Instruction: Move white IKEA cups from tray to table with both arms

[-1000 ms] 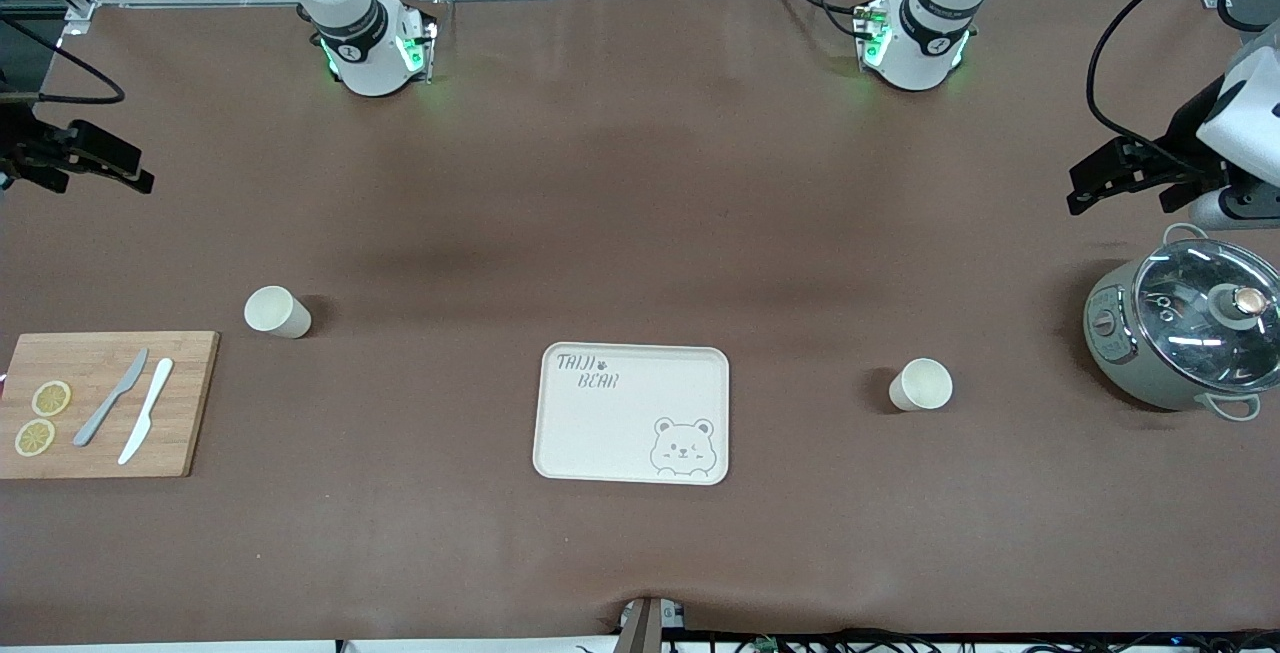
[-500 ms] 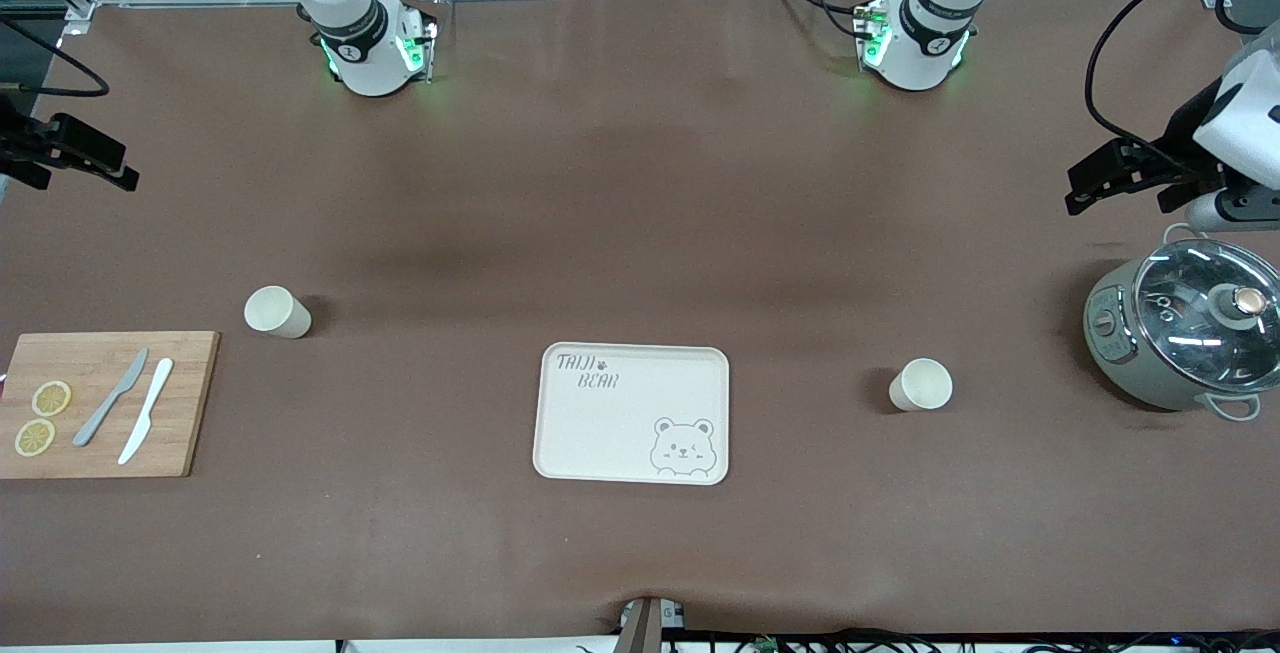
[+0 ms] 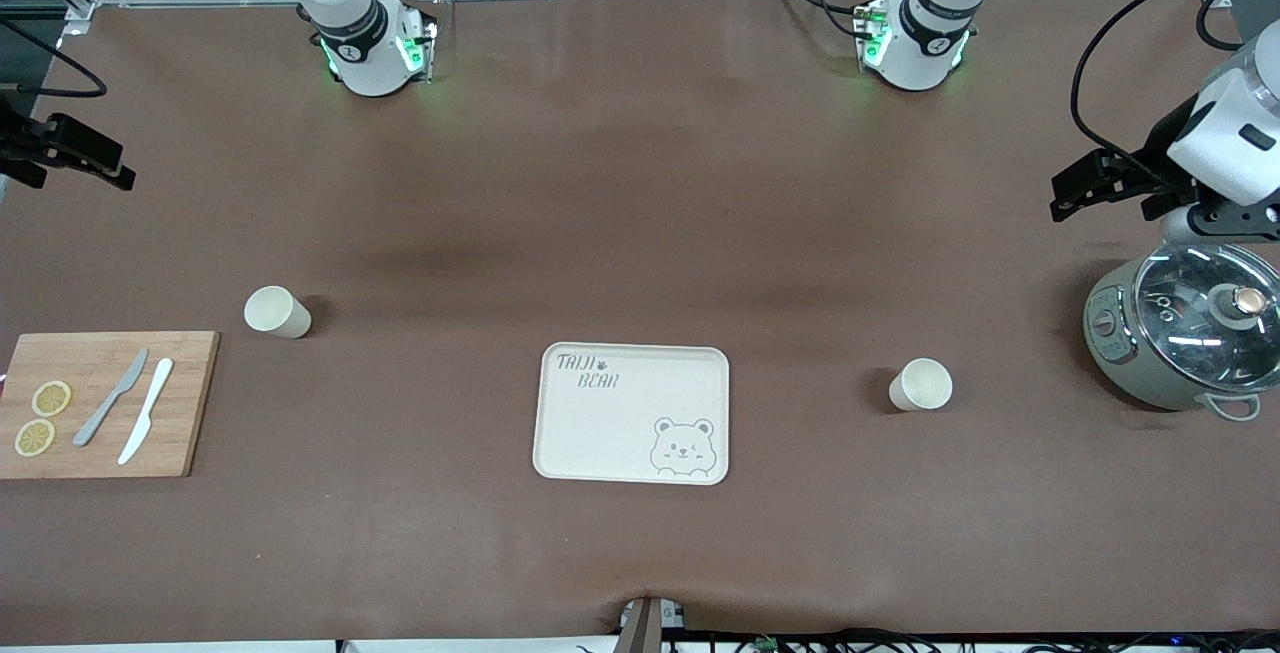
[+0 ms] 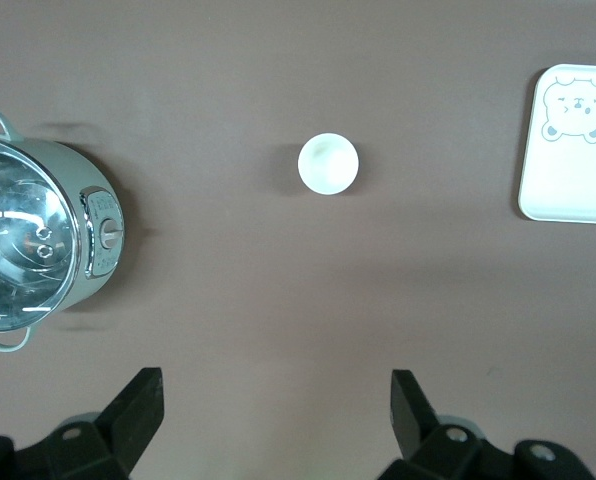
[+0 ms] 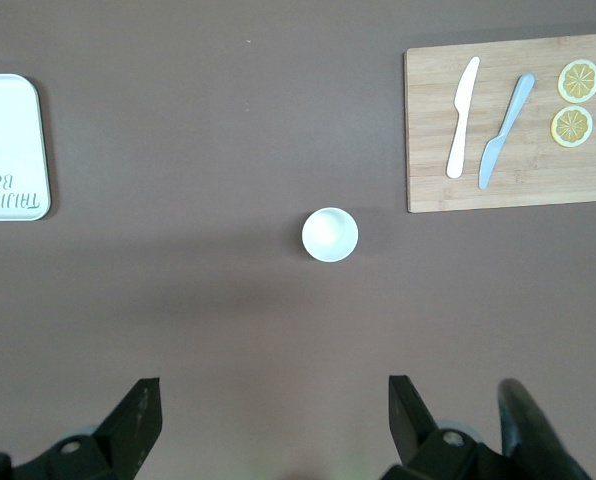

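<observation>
Two cream-white cups stand upright on the brown mat-covered bench, each well apart from the gripper that looks down on it. Going from the right arm's end of the bench: the right gripper (image 3: pixel 85 161) hangs at that edge, its black fingers (image 5: pixel 133 425) spread wide with nothing between them. In its wrist view the first cup (image 3: pixel 276 312) sits centred ahead of the gap between the fingertips, clear of both. This cup is a plain, smooth, tapered tumbler with a round rim and no handle. Just nearer the front camera, by the bench's edge, lies a rectangular bamboo cutting board (image 3: pixel 100 403) carrying two lemon slices (image 3: pixel 42 417), a grey knife (image 3: pixel 111 397) and a white knife (image 3: pixel 146 410) — near the cup but not touching it.

Mid-bench, close to the front edge, lies a matte cream tray (image 3: pixel 632 414) with rounded corners, printed with "TAIJI BEAR" and a bear's face.

Toward the left arm's end stands the second cup (image 3: pixel 920 384), same shape and finish. The left gripper (image 3: pixel 1105 188) hovers near that end, fingers (image 4: pixel 133 420) likewise wide apart and holding nothing; its wrist view shows the cup ahead of the fingertips, well clear. Beside the cup, by the bench's edge, stands a round grey-green electric pot (image 3: pixel 1180 333) with a domed glass lid and loop handles — apart from the cup, just below the gripper in the front view.
</observation>
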